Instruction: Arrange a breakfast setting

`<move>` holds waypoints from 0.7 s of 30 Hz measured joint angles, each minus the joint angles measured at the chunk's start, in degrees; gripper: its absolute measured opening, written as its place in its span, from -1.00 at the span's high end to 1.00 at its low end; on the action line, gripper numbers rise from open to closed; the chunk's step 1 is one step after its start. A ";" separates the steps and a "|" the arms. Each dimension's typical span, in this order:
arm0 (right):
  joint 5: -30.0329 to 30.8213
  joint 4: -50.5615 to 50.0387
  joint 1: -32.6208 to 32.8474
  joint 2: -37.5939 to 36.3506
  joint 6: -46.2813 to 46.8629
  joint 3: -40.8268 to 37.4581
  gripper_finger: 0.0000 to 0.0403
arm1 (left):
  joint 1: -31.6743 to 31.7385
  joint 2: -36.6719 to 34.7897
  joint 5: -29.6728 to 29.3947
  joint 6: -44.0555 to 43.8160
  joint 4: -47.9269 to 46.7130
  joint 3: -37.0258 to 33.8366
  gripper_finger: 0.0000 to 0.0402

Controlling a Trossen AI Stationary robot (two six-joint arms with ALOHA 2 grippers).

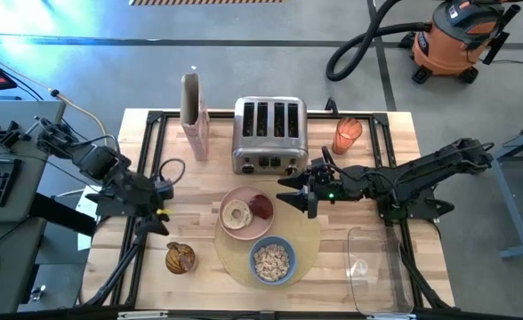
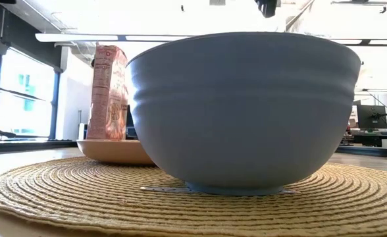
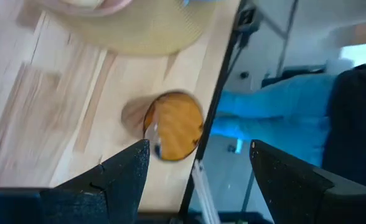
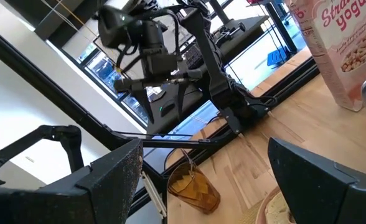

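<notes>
A round tan placemat (image 1: 308,238) lies at the table's middle front. On it rest a pink plate (image 1: 244,229) with a bagel half (image 1: 237,214) and a red fruit (image 1: 261,206), and a blue bowl (image 1: 272,260) of cereal, which fills the low view (image 2: 246,112). My left gripper (image 1: 159,216) hangs open left of the plate, tipped down toward an amber cup (image 3: 173,126) near the table's front left edge, with nothing between its fingers. My right gripper (image 1: 295,196) stands open and level above the placemat's far right side, holding nothing.
A steel toaster (image 1: 270,133) stands at the back centre, a cereal box (image 1: 193,116) to its left and an orange cup (image 1: 347,133) to its right. A clear container (image 1: 373,271) sits at the front right. The black frame rail (image 3: 211,112) runs beside the amber cup.
</notes>
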 joint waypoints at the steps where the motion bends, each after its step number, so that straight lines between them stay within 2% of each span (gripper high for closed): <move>1: 0.00 -0.01 0.00 0.00 0.00 0.00 -0.62 | -0.63 0.60 0.00 -0.82 -0.68 0.00 -0.33; 11: 0.00 -0.50 0.00 0.00 0.00 0.00 -0.62 | -5.43 6.35 0.33 -7.31 -1.59 0.00 -0.33; 21: -0.04 -0.56 0.00 0.00 -0.02 0.00 -0.62 | -7.29 13.15 -1.55 -7.19 -4.43 -0.44 -0.33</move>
